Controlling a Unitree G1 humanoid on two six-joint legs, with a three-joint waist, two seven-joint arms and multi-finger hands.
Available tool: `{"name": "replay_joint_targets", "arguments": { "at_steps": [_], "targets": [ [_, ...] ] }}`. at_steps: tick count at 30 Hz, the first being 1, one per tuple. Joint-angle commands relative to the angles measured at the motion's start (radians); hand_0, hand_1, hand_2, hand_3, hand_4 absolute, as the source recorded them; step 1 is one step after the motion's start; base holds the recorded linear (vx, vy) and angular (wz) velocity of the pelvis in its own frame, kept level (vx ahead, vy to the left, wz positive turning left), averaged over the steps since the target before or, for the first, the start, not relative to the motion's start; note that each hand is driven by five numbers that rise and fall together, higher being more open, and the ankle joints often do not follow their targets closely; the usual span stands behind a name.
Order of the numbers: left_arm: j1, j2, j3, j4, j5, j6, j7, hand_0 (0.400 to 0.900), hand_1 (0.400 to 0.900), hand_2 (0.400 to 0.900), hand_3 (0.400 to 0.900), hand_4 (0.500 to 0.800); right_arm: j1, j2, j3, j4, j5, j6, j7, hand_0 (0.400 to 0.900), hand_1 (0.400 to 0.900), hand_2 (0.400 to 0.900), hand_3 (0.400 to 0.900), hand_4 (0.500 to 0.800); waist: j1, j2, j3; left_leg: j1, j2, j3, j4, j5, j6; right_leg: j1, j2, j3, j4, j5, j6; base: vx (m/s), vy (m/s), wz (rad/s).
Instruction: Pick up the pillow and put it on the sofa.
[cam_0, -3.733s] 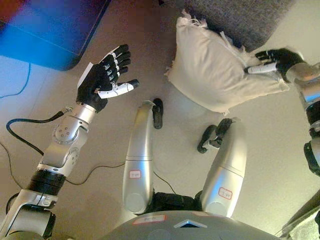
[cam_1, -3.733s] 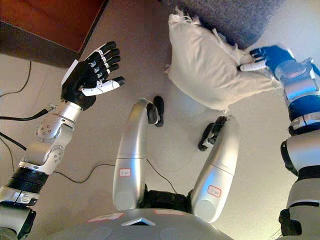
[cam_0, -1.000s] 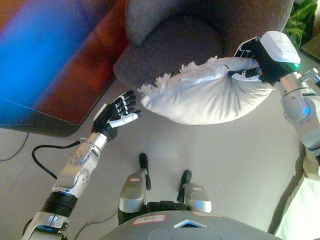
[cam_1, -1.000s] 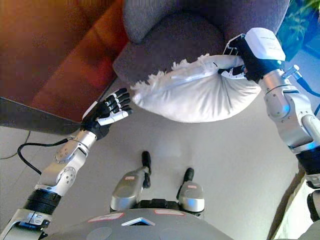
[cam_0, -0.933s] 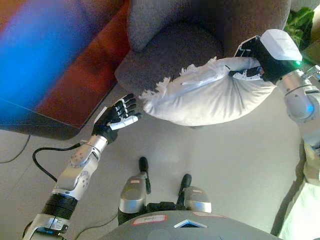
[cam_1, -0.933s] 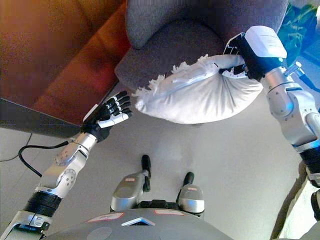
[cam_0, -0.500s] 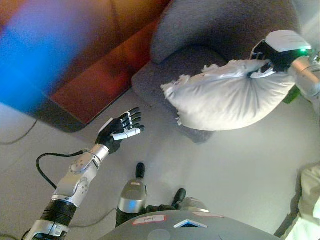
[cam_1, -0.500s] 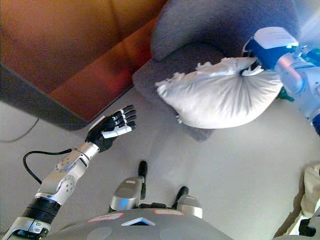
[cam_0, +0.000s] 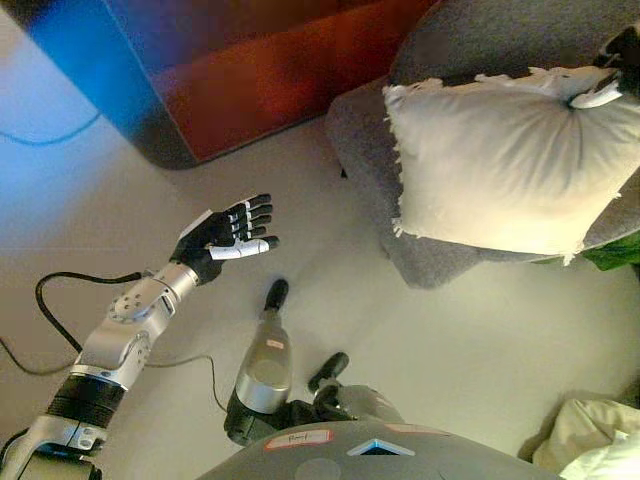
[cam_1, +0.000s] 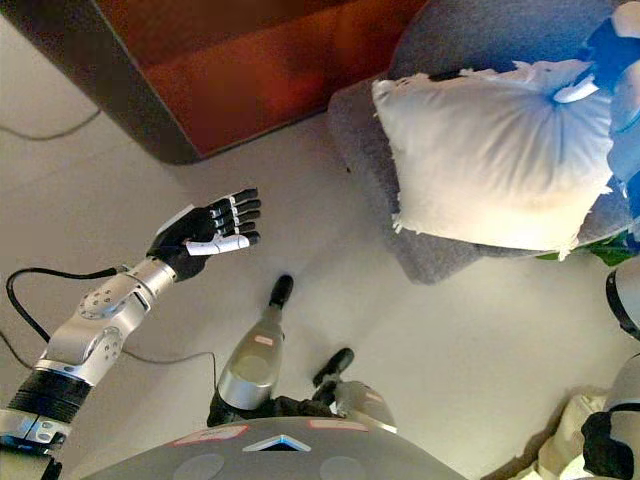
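The cream pillow (cam_0: 500, 160) with fringed edges is over the seat of the grey sofa (cam_0: 445, 45) at the upper right, seen flat-on. My right hand (cam_0: 612, 75) is at the pillow's upper right corner, at the view's right edge, with fingers curled on the cloth. It also shows in the right eye view (cam_1: 598, 62). My left hand (cam_0: 222, 237) is open and empty, held over the floor at the left, well apart from the pillow.
A dark red-brown cabinet (cam_0: 260, 70) stands at the upper left beside the sofa. A green object (cam_0: 612, 250) shows at the sofa's lower right edge. Pale cloth (cam_0: 590, 440) lies at the lower right corner. Beige floor fills the middle.
The camera has swung, shifting the whole scene. The pillow has been lifted from the floor and is now held over the sofa seat. The left hand stays open.
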Motion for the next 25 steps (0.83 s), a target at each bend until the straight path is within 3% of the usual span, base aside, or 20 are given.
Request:
{"name": "replay_joint_targets", "arguments": {
  "at_steps": [1,4,6,10,15,19,25],
  "targets": [
    [-0.015,0.010,0.018,-0.112,-0.052,-0.068,-0.028,0.900,0.900,0.900,0.900,0.800,-0.210,-0.111,-0.017,0.044,-0.010,0.100,-0.224,0.900,0.900,0.900,0.900,0.800,0.007,0.001,-0.072,0.098,0.016,-0.003,-0.034,-0.132,-0.019,-0.025,0.022,0.023,0.009,0.071,0.009,0.02,-0.014,-0.06],
    [-0.021,0.016,0.014,-0.114,-0.047,-0.068,-0.036,0.900,0.900,0.900,0.900,0.800,-0.198,-0.101,-0.032,0.057,-0.008,0.094,-0.260,0.900,0.900,0.900,0.900,0.800,0.007,-0.001,-0.080,0.109,0.015,0.008,-0.034,-0.140,-0.016,-0.018,0.018,0.020,0.008,0.072,0.014,0.01,0.004,-0.07],
    [-0.015,0.014,0.007,-0.095,-0.053,-0.077,-0.034,0.900,0.900,0.900,0.900,0.800,-0.187,-0.098,-0.047,0.065,-0.023,0.095,-0.242,0.900,0.900,0.900,0.900,0.800,0.000,0.004,-0.089,0.124,0.015,0.017,-0.034,-0.144,-0.014,-0.016,0.013,0.022,0.012,0.076,0.020,0.05,0.052,-0.08],
    [-0.016,0.013,-0.002,-0.092,-0.047,-0.086,-0.031,0.900,0.900,0.900,0.900,0.800,-0.177,-0.087,-0.066,0.064,-0.010,0.091,-0.312,0.900,0.900,0.900,0.900,0.800,-0.005,0.008,-0.091,0.138,0.020,0.027,-0.034,-0.153,-0.011,-0.009,0.009,0.028,0.014,0.075,0.022,0.00,0.013,-0.07],
    [0.004,-0.013,0.002,-0.104,-0.023,-0.083,-0.020,0.900,0.900,0.900,0.900,0.800,-0.127,-0.080,-0.129,0.026,0.080,0.042,-0.360,0.900,0.900,0.900,0.900,0.800,-0.016,0.010,-0.117,0.155,0.022,0.036,-0.034,-0.161,-0.012,0.007,0.011,0.036,0.007,0.070,0.023,0.00,0.041,-0.05],
    [0.014,-0.052,0.008,-0.088,0.003,-0.090,0.010,0.900,0.900,0.900,0.900,0.800,0.054,-0.061,-0.281,-0.133,0.193,-0.023,-0.368,0.900,0.900,0.900,0.900,0.800,-0.052,0.015,-0.151,0.184,0.022,0.056,-0.034,-0.171,-0.008,0.017,0.008,0.052,0.014,0.066,0.025,0.01,0.065,-0.15],
    [0.005,-0.125,0.004,-0.027,0.034,-0.119,0.059,0.900,0.900,0.900,0.900,0.800,0.345,0.025,-0.471,-0.393,0.187,-0.045,-0.364,0.900,0.900,0.900,0.900,0.800,-0.131,0.047,-0.198,0.235,0.023,0.106,-0.034,-0.186,0.002,0.015,-0.003,0.092,0.031,0.063,0.023,0.00,0.098,-0.23]
  ]
}}
